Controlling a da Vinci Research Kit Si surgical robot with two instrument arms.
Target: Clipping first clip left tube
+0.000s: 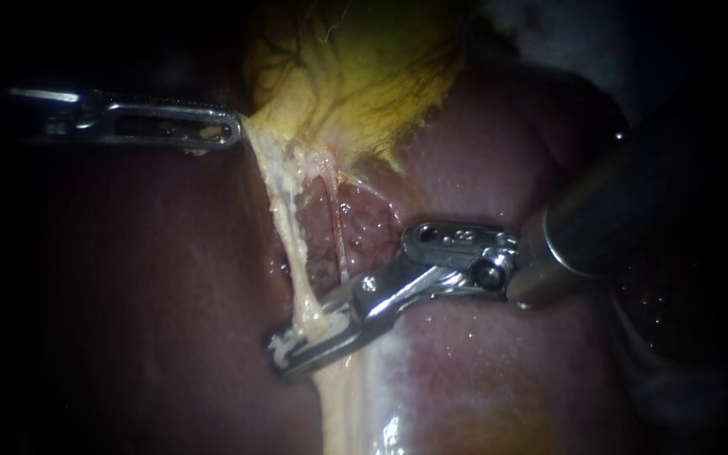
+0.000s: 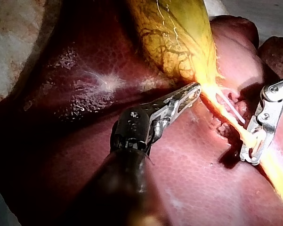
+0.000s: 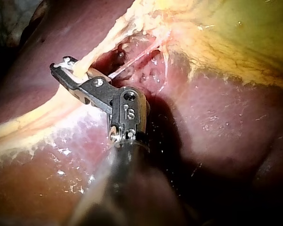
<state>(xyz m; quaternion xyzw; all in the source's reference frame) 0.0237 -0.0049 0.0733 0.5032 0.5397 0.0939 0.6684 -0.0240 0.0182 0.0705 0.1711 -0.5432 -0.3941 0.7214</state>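
Endoscope view first: the left instrument comes in along the upper left. Its pincer is narrow, closed on the pale fringe where the yellow gallbladder tapers down. From that spot the left tube, a thick whitish strand, runs down to the lower centre of the frame. There the right instrument, entering from the right, has it. Its pincer is narrow, the tube passes between the two jaws near their tips, and both jaws press on it. A thinner pinkish tube runs just to the right of it, stopping near the base of that pincer and outside its grip. Dark red liver lies all around.

Now the left wrist view: the left instrument meets the gallbladder at its narrow end, pincer closed there. The left tube stretches on ahead of it to the right instrument, whose slim pincer straddles the strand.

Over to the right wrist view: the right instrument reaches ahead across the liver. The left tube crosses its pincer close to the tip. From this side the gap between the jaws cannot be made out.
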